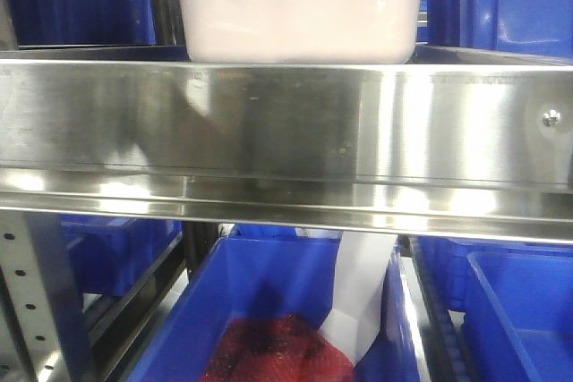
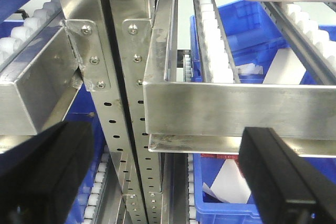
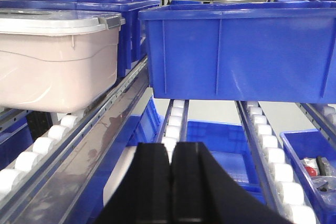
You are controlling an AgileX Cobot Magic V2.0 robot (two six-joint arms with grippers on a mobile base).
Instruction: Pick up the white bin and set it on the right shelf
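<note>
Pinkish-white bin (image 3: 55, 61) sat on rollers up-left of our right gripper (image 3: 171, 169), whose fingers were pressed together, empty. Left gripper (image 2: 157, 177) was spread wide below the steel shelf (image 2: 236, 111). We judged the tub stiff, glossy, bulky; grip both sides under the lid's rim.

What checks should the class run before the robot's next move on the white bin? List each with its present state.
1. White bin sits on the rollers above the steel lip: ok.
2. Bin lid closed: ok.
3. Left gripper open: ok, but it is below the lip, not at the bin.
4. Right gripper open for grasping: not ok, fingers together.
5. Either gripper touching the bin: not ok.
6. Space on the destination shelf: cannot tell.
</note>
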